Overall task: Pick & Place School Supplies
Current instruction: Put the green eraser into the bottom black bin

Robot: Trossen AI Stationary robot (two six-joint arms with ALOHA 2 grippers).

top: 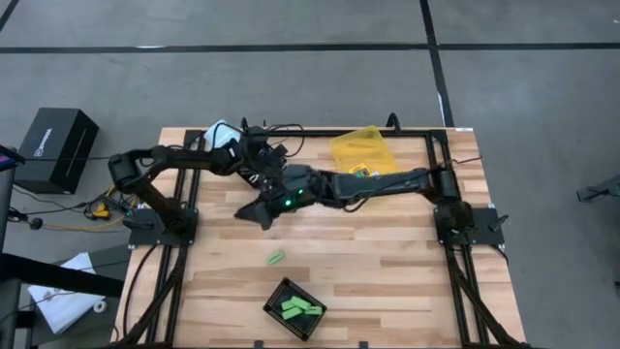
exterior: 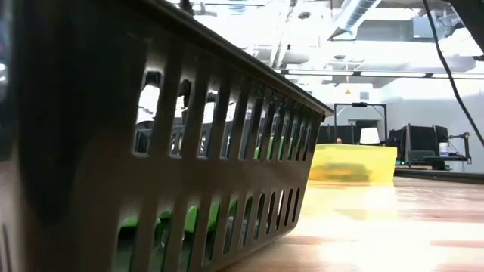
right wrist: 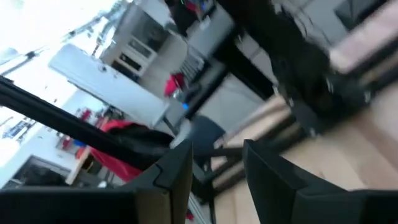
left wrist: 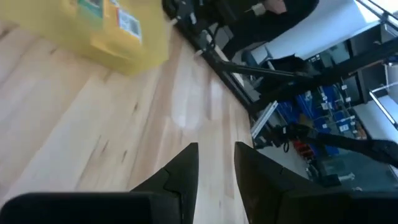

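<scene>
Two grippers are meeting over the middle of the table, and both are empty. My right gripper (right wrist: 217, 146) is hanging with its fingers parted and nothing between them. It is pointing off toward the room rather than down at the wood, so I judge it is travelling, not reaching. My left gripper (left wrist: 216, 149) is likewise released, its fingers showing a clear gap over bare boards.

One loose green piece (top: 276, 258) is lying flat on the table just beyond my right gripper, on the way to the black tray (top: 276, 296). Several more green pieces (top: 300, 310) are already resting inside that tray, which suggests that the green pieces are being sorted there and this one is next.

Ahead of my left gripper, the yellow bin (top: 360, 150) is sitting by the far edge, and labelled yellow packs (left wrist: 127, 22) are showing through its wall. That bin seems to be the packs' place.

Room is tightest where my two arms are crossing: the forearms are running close together, so a drop by either one calls for care. Toward the loose piece, though, the boards are open, with nothing standing between my right gripper and it. The tray is standing near the table's front edge, so a carry that way is heading for the edge and leaving little margin past the tray's rim. I cannot see any scissors clearly.
</scene>
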